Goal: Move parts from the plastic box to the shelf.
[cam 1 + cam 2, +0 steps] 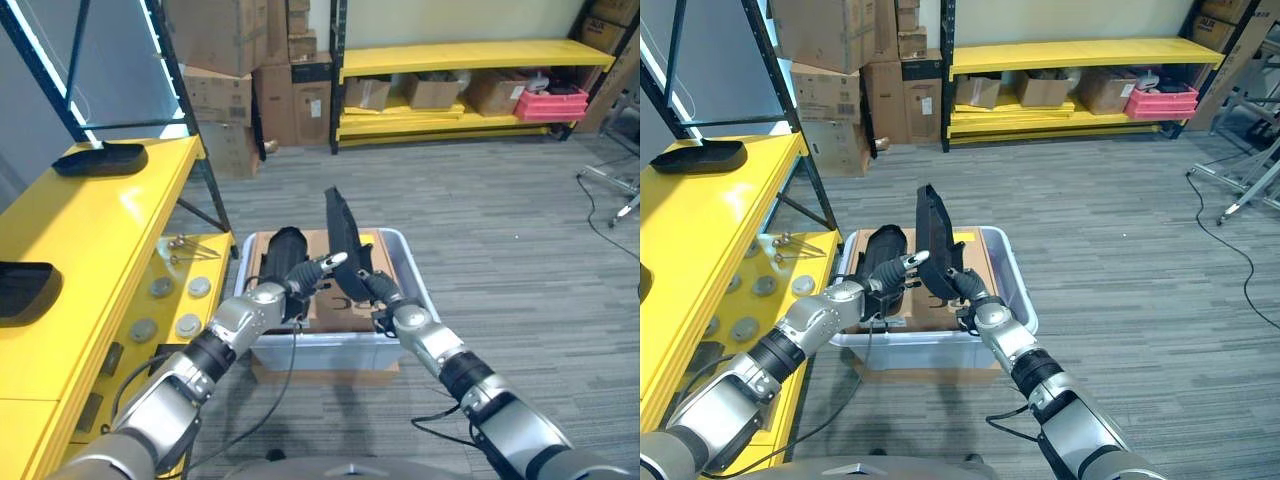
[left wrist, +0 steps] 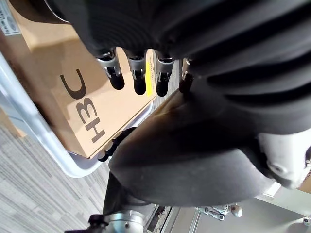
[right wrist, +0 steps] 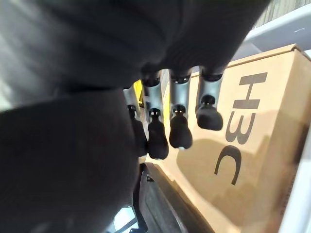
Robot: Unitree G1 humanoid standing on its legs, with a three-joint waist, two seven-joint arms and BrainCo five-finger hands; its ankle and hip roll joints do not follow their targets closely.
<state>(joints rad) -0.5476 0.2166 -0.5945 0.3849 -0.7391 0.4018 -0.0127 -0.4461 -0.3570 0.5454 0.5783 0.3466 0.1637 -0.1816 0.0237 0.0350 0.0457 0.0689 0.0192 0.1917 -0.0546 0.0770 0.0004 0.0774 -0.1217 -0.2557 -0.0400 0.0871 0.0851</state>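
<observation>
A flat, long black part (image 1: 343,230) stands nearly upright above the pale plastic box (image 1: 330,352) on the floor in front of me. My right hand (image 1: 383,293) is curled round the part's lower end from the right. From the left, my left hand (image 1: 300,280) reaches in and its straight fingers (image 2: 138,75) lie against the part's side. Inside the plastic box are a brown cardboard box (image 3: 252,145) and a second, rounded black part (image 1: 283,250) at its left. The yellow shelf (image 1: 80,230) runs along my left.
Two black parts (image 1: 100,158) (image 1: 25,290) lie on the shelf's top. Its lower level holds round metal discs (image 1: 175,305) and small screws (image 1: 185,245). Stacked cardboard boxes (image 1: 250,80) and a yellow rack (image 1: 460,55) with a pink crate (image 1: 550,102) stand at the back.
</observation>
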